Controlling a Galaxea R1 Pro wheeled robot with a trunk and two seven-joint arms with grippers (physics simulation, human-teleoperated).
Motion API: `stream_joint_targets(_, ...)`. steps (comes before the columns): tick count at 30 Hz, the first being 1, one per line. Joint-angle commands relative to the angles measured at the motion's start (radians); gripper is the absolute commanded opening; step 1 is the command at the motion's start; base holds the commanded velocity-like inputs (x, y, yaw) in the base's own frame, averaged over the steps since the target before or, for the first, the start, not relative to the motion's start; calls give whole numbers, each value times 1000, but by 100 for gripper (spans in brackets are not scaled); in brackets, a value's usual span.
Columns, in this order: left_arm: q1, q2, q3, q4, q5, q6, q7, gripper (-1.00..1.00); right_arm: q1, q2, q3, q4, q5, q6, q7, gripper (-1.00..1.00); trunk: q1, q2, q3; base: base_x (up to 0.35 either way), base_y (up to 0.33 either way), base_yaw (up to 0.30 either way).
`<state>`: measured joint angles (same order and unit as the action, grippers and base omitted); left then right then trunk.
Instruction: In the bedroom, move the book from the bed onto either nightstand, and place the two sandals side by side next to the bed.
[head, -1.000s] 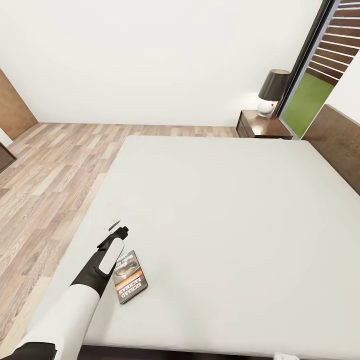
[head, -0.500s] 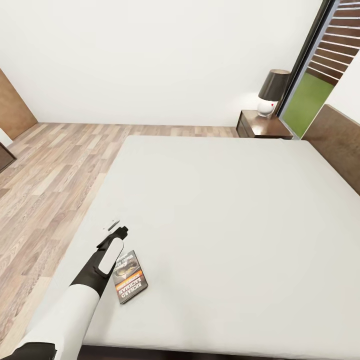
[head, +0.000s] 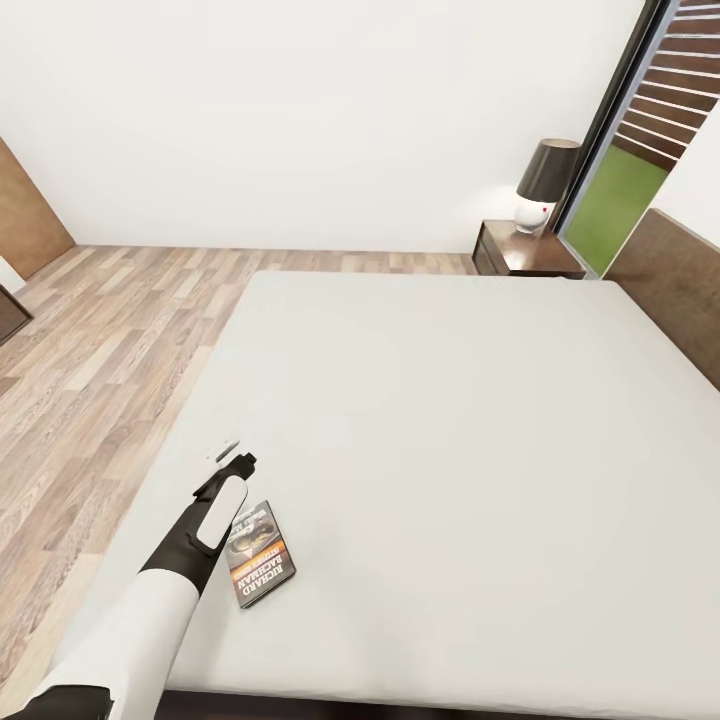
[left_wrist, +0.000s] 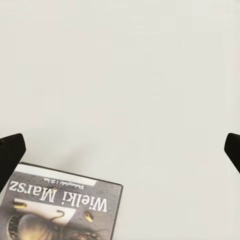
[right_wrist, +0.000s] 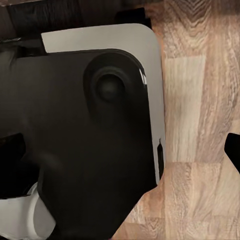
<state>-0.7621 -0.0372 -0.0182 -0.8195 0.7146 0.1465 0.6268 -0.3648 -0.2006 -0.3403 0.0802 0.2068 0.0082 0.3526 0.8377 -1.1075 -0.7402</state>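
From your head camera, the left gripper (head: 232, 458) reaches out over the near left part of the bed (head: 450, 420), a broad pale grey mattress with a brown headboard along its right side. The book (head: 260, 567) lies flat on the mattress just behind and slightly right of the fingertips, partly beside your forearm. Its cover is dark with a greyish picture, an orange band and white block lettering that reads upside down to you. Far across the bed, the nightstand (head: 528, 255) stands in the corner by the glass door (head: 625, 150), carrying a lamp (head: 545, 185) with a dark shade and white base. Wood-plank floor (head: 90, 350) runs along the left of the bed.

In your left wrist view, the two black fingertips (left_wrist: 10, 155) sit at opposite edges of the picture, spread wide with nothing between them but bare mattress. The book (left_wrist: 60, 205) lies flat, close to one fingertip; you can read "Wielki Marsz" in white above a grey-gold illustration.

In your right wrist view, two black fingertips show at opposite edges, over plank floor and the robot's own black and white body (right_wrist: 90, 130); those fingers are parted wide
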Motion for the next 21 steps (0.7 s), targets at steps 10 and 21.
stream_joint_targets(10, 0, 0, -2, -1, 3, 5, 7, 100, 0, 4, -8, 3, 56, 0, 112, 100, 0, -1, -1, 0, 0, 0)
stream_joint_targets(21, 3, 0, -2, -1, 5, 5, 5, 100, 0, 4, -8, 2, 63, 1, 115, 100, 0, -1, -1, 0, 0, 0)
